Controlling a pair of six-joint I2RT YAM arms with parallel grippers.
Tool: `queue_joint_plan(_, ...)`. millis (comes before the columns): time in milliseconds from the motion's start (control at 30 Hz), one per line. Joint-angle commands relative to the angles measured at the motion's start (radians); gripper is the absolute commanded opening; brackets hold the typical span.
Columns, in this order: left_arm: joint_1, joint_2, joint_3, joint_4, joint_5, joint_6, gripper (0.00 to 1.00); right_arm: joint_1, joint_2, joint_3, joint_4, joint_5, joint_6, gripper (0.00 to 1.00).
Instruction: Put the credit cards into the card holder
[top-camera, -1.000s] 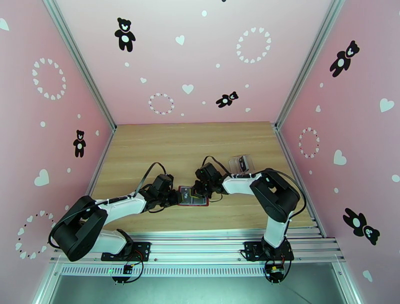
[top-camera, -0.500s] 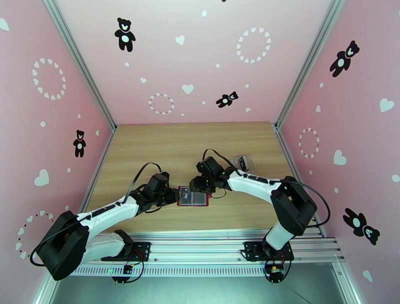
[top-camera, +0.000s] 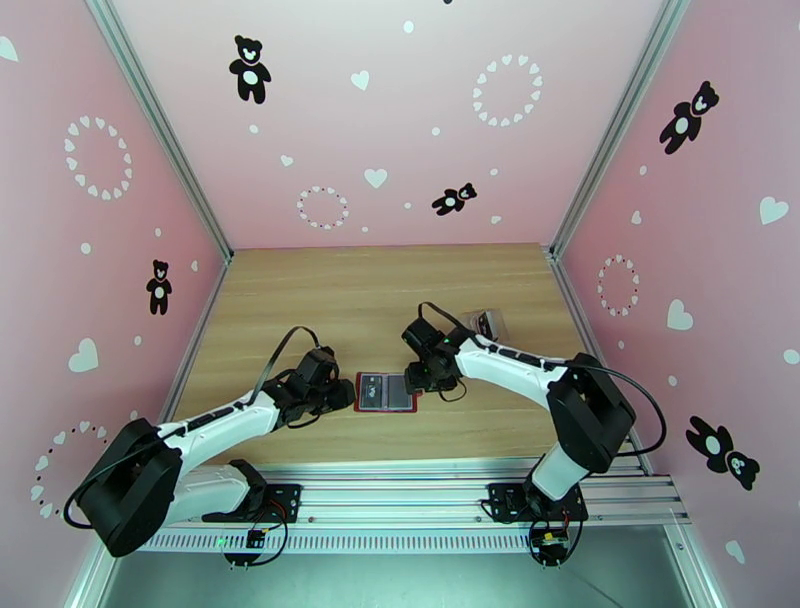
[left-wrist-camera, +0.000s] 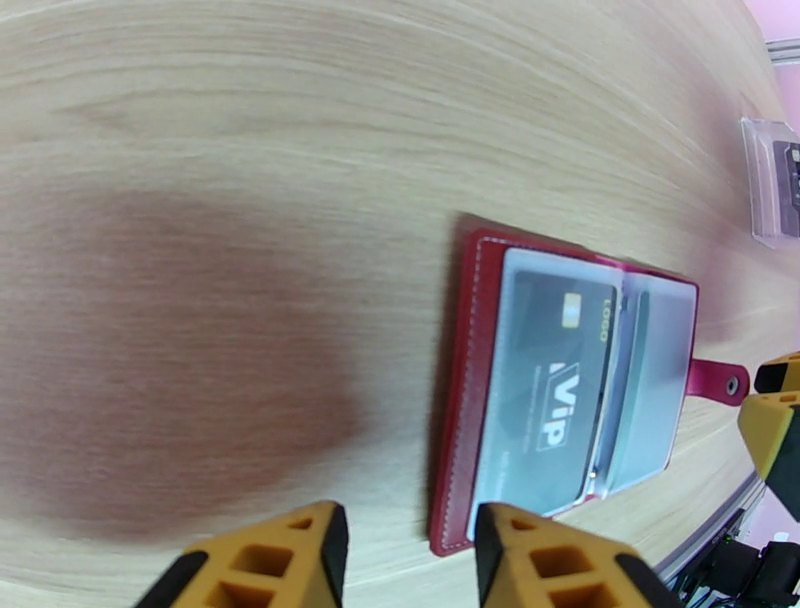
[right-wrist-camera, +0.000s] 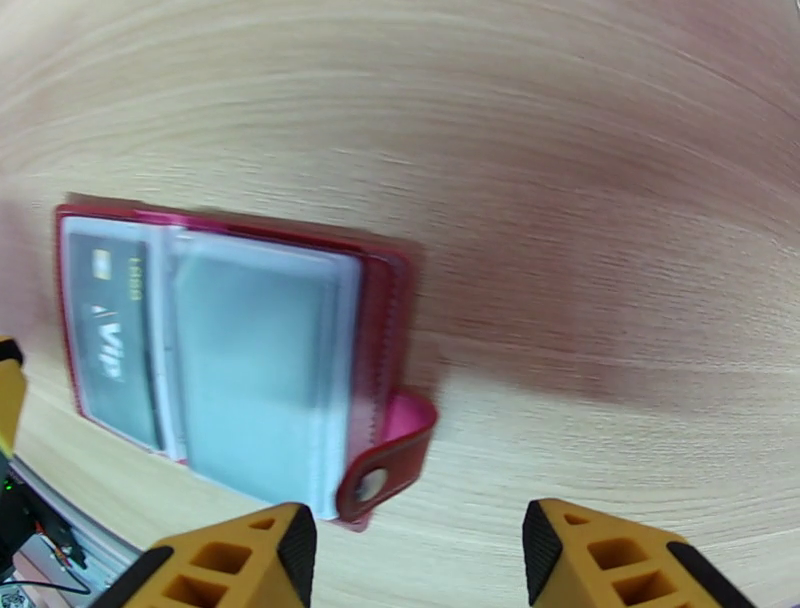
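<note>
The red card holder (top-camera: 385, 393) lies open on the wooden table, its pale sleeves up and its snap tab (right-wrist-camera: 385, 470) pointing right. One dark credit card (left-wrist-camera: 555, 390) marked VIP sits inside the left sleeve (right-wrist-camera: 115, 330). My left gripper (top-camera: 340, 395) rests just left of the card holder (left-wrist-camera: 470, 400), open, with nothing between its fingers (left-wrist-camera: 290, 560). My right gripper (top-camera: 420, 378) hovers at the holder's right edge by the tab, open and empty (right-wrist-camera: 415, 545). Another dark card sits in a clear box (top-camera: 487, 325).
The clear plastic box (left-wrist-camera: 775, 180) stands behind the right gripper toward the back right. Bare wood (top-camera: 380, 290) stretches to the pink back wall. A metal rail (top-camera: 400, 480) runs along the table's near edge.
The right gripper has opened and drawn back to the right, off the card holder. The left arm has lowered and its gripper has opened a little beside the holder's left edge.
</note>
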Motion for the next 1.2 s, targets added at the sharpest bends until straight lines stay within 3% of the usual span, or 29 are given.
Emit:
queue_joint_plan(0, 0.007, 0.011, 0.007, -0.015, -0.013, 0.003, 0.4, 0.011, 0.032, 0.034, -0.036, 0.017, -0.013, 0.57)
queue_joint_plan(267, 0.007, 0.008, 0.007, -0.015, -0.013, 0.008, 0.4, 0.034, 0.059, 0.085, -0.032, 0.019, -0.01, 0.5)
queue_joint_plan(500, 0.007, 0.008, 0.005, -0.014, -0.011, 0.013, 0.4, 0.044, 0.089, 0.15, -0.084, 0.065, -0.001, 0.34)
queue_joint_plan(1167, 0.007, 0.009, 0.002, -0.01, -0.005, 0.014, 0.4, 0.058, 0.11, 0.146, -0.086, 0.061, 0.011, 0.16)
